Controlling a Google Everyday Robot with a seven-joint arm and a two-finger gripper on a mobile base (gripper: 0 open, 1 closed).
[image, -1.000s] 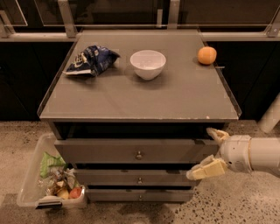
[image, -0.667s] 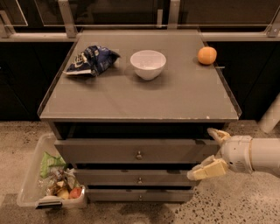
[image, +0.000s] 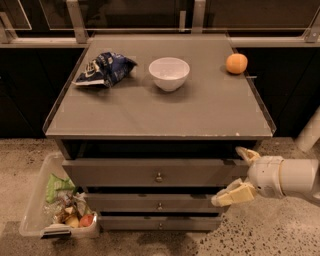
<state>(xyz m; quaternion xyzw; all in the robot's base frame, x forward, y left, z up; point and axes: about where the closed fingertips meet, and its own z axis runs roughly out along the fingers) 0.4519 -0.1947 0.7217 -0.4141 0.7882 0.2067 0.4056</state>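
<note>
My gripper (image: 236, 175) reaches in from the right, low in front of the grey drawer cabinet. It is open, one tan finger (image: 246, 153) up by the top drawer's right end and the other finger (image: 231, 195) lower by the second drawer. Nothing is between them. The top drawer (image: 155, 172) with its small knob (image: 159, 177) is shut. On the cabinet top (image: 200, 112) sit a blue chip bag (image: 102, 69) at the far left, a white bowl (image: 169, 73) in the middle and an orange (image: 236, 63) at the far right.
A clear plastic bin (image: 35, 205) holding wrappers and fruit stands on the speckled floor left of the cabinet. Two lower drawers (image: 155, 204) are shut. A railing and dark panels run behind the cabinet. A pale post (image: 310, 132) stands at the right edge.
</note>
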